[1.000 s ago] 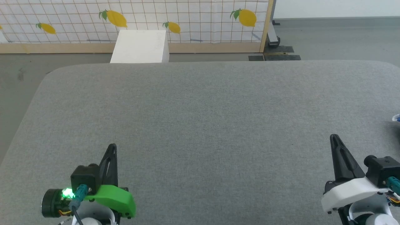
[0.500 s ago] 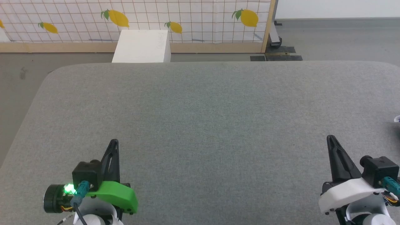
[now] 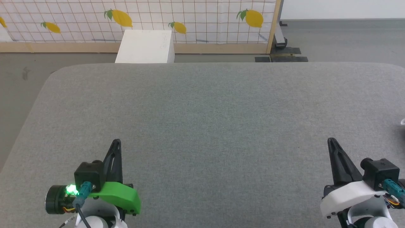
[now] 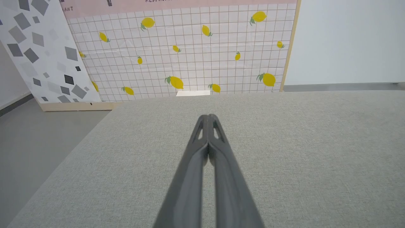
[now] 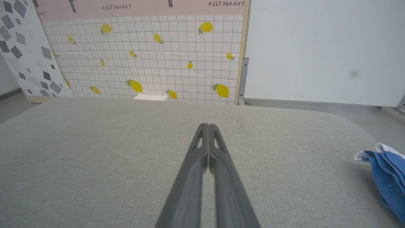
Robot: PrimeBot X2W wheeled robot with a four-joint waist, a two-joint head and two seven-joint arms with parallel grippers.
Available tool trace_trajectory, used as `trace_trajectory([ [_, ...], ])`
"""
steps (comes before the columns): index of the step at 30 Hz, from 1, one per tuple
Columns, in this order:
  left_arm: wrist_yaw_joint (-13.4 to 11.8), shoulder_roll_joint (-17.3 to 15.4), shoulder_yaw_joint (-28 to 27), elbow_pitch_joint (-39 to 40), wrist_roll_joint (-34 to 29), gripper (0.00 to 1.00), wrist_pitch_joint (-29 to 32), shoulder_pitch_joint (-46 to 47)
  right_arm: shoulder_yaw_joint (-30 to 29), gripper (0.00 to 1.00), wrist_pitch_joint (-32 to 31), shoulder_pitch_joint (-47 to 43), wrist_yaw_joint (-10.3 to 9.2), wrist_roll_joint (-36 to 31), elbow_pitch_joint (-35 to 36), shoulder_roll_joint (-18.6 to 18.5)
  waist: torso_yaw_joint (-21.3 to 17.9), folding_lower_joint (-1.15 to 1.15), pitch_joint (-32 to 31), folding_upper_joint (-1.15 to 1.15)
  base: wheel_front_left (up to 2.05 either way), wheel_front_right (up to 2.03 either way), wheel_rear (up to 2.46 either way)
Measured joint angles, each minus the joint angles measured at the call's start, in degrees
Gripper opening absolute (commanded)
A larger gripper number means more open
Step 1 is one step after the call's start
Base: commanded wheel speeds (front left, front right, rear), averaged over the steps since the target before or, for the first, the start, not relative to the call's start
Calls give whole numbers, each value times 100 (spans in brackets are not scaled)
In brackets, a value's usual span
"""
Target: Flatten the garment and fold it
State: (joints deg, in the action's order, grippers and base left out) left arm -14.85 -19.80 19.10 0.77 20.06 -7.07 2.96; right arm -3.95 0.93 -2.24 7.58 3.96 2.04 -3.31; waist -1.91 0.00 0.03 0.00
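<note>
Garment (image 5: 387, 172) bunched on table (image 5: 95, 142), blue folds with white trim, well to the right of right gripper (image 5: 207, 126). Head view catches a white sliver of it at frame edge. Left gripper (image 4: 208, 118) and right gripper both closed tip-to-tip, empty.

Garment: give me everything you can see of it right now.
The garment shows in the right wrist view as bunched bright blue fabric, thin-looking, with a white band at its upper edge; the picture's right edge cuts it off. It lies crumpled, not flattened, on the grey cloth-covered table. The shut right gripper is apart from it.
</note>
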Motion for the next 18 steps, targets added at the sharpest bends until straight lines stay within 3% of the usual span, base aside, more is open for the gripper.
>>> trace_trajectory([
  [18, 349, 394, -450, -18, -459, 0, 166, -35, 92, 0, -41, 22, 0, -52, -44, 5, 46, 0, -1, 0, 0, 0, 0],
])
